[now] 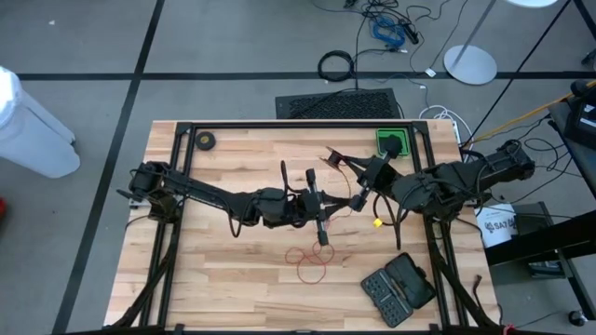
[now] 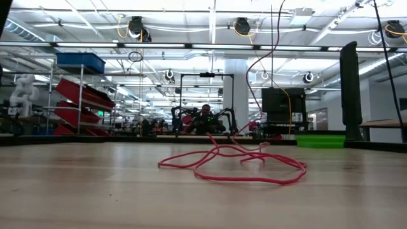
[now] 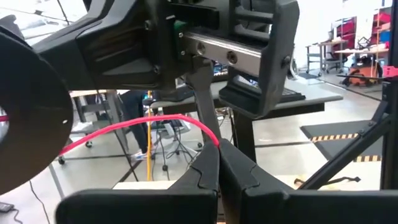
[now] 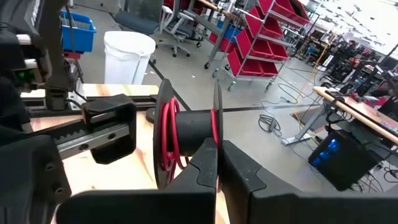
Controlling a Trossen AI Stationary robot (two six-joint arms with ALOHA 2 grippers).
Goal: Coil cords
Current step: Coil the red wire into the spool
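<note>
1. Left claw [image 1: 321,207]: fingers together, clamped on the red cord [image 3: 149,123], which runs slack from its tips toward the reel.
2. Slack cord: loose loops lie on the desk [image 1: 223,279] below and just beside the left claw, not yet wound.
3. Right claw [image 1: 365,194]: fingers together, pinching the rim of the black reel [image 4: 186,140], which already carries several red turns.
4. Step in hand, as judged: winding, roughly midway. The next move calls for feeding the cord under steady tension round the reel.
5. Containers: a green bin [image 1: 391,141] beyond the right claw; an open black case [image 1: 399,288] shows small pieces.
</note>
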